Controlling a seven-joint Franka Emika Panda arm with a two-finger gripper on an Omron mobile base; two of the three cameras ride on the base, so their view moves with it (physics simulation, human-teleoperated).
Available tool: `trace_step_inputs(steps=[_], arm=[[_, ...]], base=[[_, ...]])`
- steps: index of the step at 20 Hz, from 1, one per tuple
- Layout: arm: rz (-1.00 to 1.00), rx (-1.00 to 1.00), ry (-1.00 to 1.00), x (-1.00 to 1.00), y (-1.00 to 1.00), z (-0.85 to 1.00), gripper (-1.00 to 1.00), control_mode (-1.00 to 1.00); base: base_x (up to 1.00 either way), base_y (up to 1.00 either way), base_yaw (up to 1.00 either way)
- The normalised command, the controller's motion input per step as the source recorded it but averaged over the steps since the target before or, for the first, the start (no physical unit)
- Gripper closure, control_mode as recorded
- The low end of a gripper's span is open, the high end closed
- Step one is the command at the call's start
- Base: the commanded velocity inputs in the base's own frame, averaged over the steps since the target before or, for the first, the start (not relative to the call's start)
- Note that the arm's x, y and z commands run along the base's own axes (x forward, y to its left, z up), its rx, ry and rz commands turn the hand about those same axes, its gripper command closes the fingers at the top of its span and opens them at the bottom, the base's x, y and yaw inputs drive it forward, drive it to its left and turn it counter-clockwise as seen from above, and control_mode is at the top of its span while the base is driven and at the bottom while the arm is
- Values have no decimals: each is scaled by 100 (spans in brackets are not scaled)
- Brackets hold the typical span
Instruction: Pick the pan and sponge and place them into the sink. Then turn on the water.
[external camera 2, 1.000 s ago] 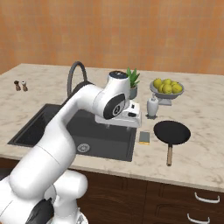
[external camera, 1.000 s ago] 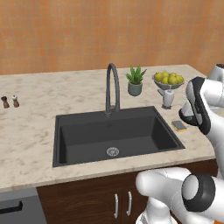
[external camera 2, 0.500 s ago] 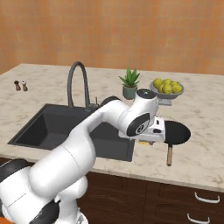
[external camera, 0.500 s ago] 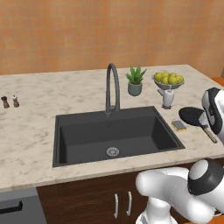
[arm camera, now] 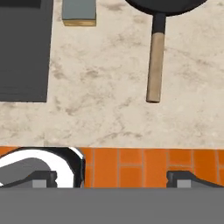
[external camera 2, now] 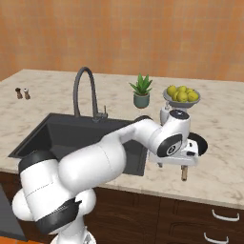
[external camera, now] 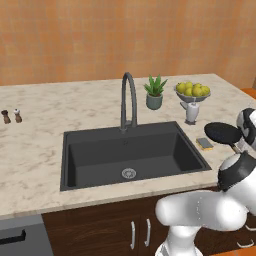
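Although the gripper point(arm camera: 109, 177) has its jaws spread fully apart and holds nothing, it hangs over the counter's front edge, with orange floor tiles showing between the two dark tips at the bottom of the hand view. The pan point(external camera: 222, 133) lies on the marble counter point(external camera: 45, 125) at the right of the left base view, just beside the sink point(external camera: 131, 152), its wooden handle point(arm camera: 154, 65) running down from the upper centre of the hand view toward the counter edge. The sponge point(arm camera: 79, 12) sits at the upper left of that view, near the sink's right rim and apart from the pan. The basin holds nothing but its drain point(external camera: 129, 173), and no water runs from the faucet point(external camera: 128, 100).

Judged risks: the handle is slim and rounded, so a closure off its centre line could roll it aside or pinch only its tip, letting the heavy pan body swing and drop. The hand's position beyond the edge means a descent without first advancing would miss the handle altogether. In the right base view the arm point(external camera 2: 119, 157) crosses the sink's corner, so a low carry could knock the sponge or catch the sink's rim.
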Motion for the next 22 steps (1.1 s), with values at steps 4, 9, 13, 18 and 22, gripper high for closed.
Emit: trace_step_inputs(steps=[4, 9, 13, 18, 22], arm=[[0, 2, 11, 51, -46, -37, -100, -100], [0, 6, 4, 67, -36, -43, -100, -100], [0, 7, 3, 75, -34, -42, -100, -100], [0, 5, 13, 68, -43, -27, -100, -100], [0, 7, 9, 62, -48, -14, -100, -100]], base=[[0, 0, 0], [0, 0, 0], [0, 0, 0], [0, 0, 0], [0, 0, 0]])
